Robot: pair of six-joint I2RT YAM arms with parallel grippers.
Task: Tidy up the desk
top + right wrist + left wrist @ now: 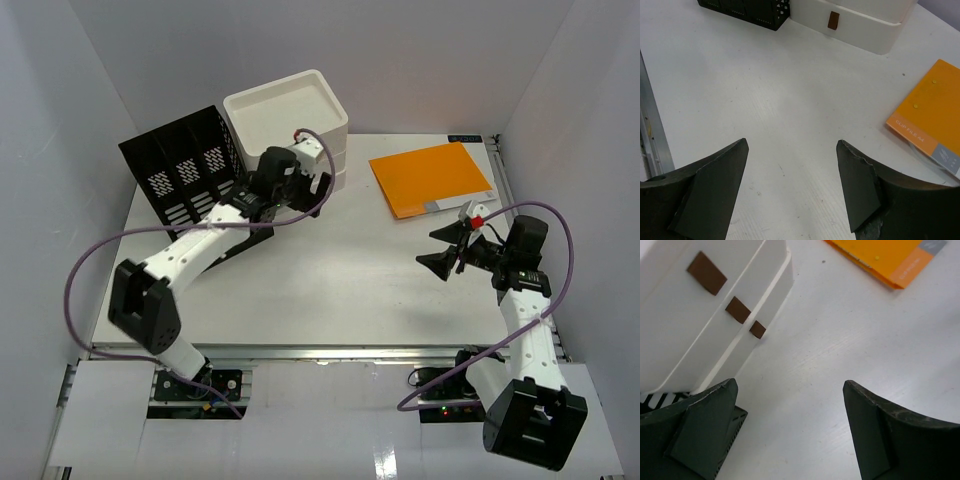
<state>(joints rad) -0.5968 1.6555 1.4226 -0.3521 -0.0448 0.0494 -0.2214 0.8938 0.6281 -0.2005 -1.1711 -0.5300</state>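
Observation:
The desk [330,270] is a white tabletop with a metal rail [330,352] along its front edge. My left gripper [318,190] hovers just in front of the white three-drawer box [288,115]. In the left wrist view this gripper [790,384] is open, with only bare desk between its fingers and the box [705,315] up to the left. My right gripper [442,248] hangs over the right side of the desk, just near of the orange file folder [430,177]. It [792,142] is open and empty too.
A black mesh file organizer [180,165] stands at the back left, touching the drawer box. The orange folder [935,110] lies flat at the back right. White walls close in the desk on three sides. The rail [650,125] shows at the right wrist view's left edge.

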